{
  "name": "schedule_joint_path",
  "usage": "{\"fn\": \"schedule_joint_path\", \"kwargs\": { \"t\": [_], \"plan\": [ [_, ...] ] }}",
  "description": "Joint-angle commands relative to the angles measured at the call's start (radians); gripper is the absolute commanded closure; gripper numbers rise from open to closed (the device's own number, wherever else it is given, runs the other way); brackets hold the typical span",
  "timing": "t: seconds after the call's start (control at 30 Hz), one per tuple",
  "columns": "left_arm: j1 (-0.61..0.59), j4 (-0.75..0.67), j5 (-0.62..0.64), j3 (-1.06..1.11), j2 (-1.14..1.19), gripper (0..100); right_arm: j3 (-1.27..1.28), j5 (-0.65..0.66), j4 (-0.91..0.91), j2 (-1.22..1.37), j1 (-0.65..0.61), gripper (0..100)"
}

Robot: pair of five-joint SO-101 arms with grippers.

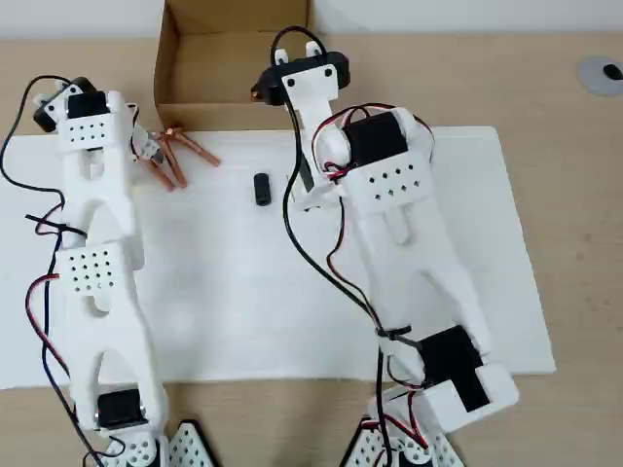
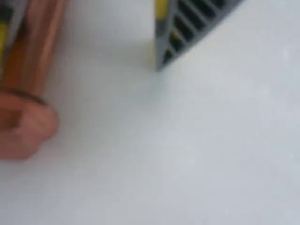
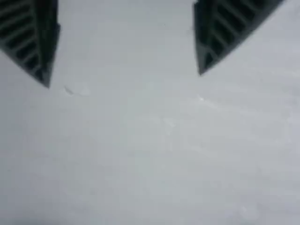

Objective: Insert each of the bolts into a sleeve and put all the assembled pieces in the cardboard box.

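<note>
Copper bolts (image 1: 195, 148) were seen from the high view fanned on the white sheet (image 1: 243, 292) beside the tip of the left arm (image 1: 97, 195), a black sleeve (image 1: 261, 188) lying apart from them, the cardboard box (image 1: 167, 73) set behind the sheet. In the left wrist view, the left gripper (image 2: 82, 61) was shown with jaws spread, one bolt (image 2: 26, 89) lying at one side of the gap. In the right wrist view, the right gripper (image 3: 124, 79) was shown with jaws wide apart above the sheet.

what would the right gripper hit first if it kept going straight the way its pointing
Most likely the bare white sheet: the right gripper points down at it, open, with nothing in between. The sleeve lies off to its side, out of that line.
</note>
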Motion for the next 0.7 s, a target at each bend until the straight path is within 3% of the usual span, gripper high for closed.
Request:
{"fn": "schedule_joint_path", "kwargs": {
  "t": [0.0, 0.17, 0.4, 0.67],
  "plan": [
    [0.031, -0.052, 0.008, 0.008, -0.021, 77, 0.001, -0.011, -0.009, -0.054, -0.015, 75.4],
    [0.034, -0.052, 0.008, 0.006, -0.030, 78, 0.001, -0.011, -0.012, -0.054, -0.015, 75.4],
    [0.029, -0.052, 0.008, 0.006, -0.024, 100, 0.001, -0.011, -0.009, -0.054, -0.015, 75.4],
    [0.025, -0.052, 0.008, 0.005, -0.031, 99, 0.001, -0.009, -0.008, -0.054, -0.015, 75.4]
  ]
}}
